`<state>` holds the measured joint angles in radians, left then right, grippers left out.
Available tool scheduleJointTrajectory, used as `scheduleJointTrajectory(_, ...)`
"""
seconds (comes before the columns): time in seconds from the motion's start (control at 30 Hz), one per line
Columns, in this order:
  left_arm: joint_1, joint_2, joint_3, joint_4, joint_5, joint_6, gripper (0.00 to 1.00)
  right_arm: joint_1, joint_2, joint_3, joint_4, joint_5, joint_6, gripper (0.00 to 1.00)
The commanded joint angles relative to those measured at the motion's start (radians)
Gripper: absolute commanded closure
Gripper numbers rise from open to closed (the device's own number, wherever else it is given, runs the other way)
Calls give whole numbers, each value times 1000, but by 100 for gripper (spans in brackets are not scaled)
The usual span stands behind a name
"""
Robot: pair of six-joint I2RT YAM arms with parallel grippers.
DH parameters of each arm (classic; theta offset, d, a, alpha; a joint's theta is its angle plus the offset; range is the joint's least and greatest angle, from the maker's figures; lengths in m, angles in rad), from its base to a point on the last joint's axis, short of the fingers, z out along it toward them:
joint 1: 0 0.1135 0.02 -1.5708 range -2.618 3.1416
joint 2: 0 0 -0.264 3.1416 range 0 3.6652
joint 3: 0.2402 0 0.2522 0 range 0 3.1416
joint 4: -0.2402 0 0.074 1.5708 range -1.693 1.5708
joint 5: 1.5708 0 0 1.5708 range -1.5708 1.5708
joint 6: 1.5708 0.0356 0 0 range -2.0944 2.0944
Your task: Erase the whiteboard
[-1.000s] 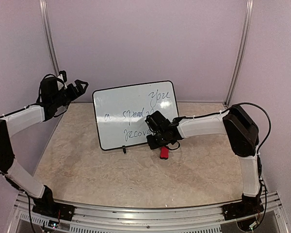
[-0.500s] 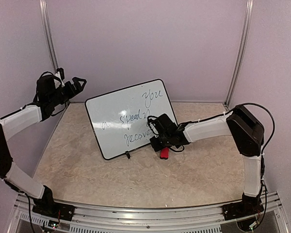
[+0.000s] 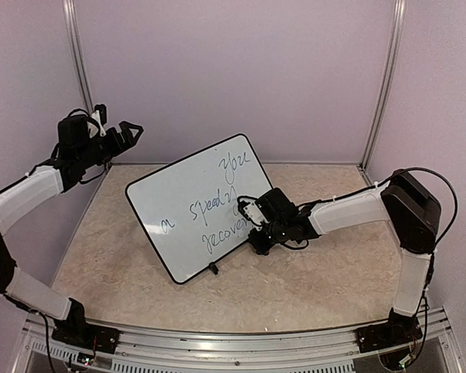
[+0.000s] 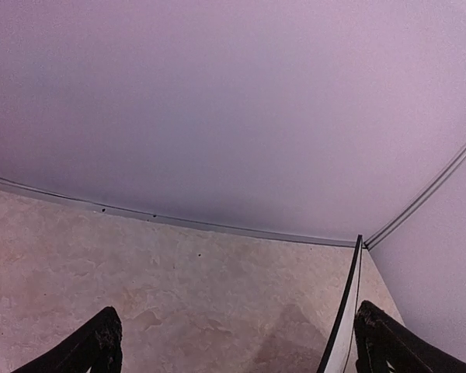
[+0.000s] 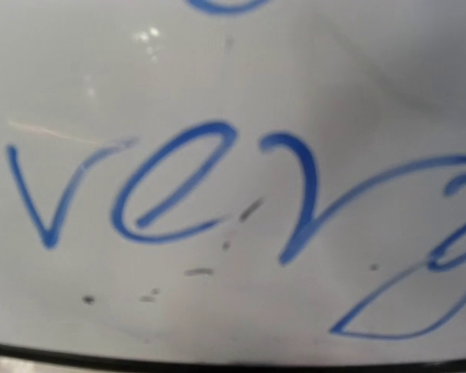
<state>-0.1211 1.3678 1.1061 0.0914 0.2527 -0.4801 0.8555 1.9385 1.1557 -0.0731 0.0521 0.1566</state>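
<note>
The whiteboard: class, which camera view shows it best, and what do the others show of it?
The top external view: nearly the whole whiteboard shows, tilted, with its handwriting. The right wrist view gives only a close-up of blue letters above the black rim. The left wrist view catches just a thin edge.

Whiteboard (image 3: 188,210) on table (image 3: 318,280); left tool (image 3: 121,129) behind-left of it, right tool (image 3: 255,224) at its right edge.

Left tool (image 3: 118,128) raised, jaws spread wide; right tool (image 3: 256,225) low, pinched closed.
</note>
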Motion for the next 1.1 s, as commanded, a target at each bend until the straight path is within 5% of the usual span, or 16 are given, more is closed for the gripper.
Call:
scheduleJointTrajectory(0.0,-57,-10,34,-50,-26,47,1,18,-36,-30,-9,-60,-29,100)
scheduleJointTrajectory(0.27,-78,-29,-23,0,-28,54,1,17,-44,-8,-29,-8,-9,64)
scheduleJointTrajectory(0.6,-75,-47,-43,33,-26,50,1,17,-157,-25,-92,55,76,48)
scheduleJointTrajectory(0.8,-60,-45,3,16,-27,29,1,17,-200,-18,-196,186,207,33)
scheduleJointTrajectory(0.93,-47,-36,8,14,-22,31,1,17,-202,-33,-243,245,287,15)
scheduleJointTrajectory(1.07,-39,-59,-56,65,-7,15,1,17,-188,-60,-247,265,329,9)
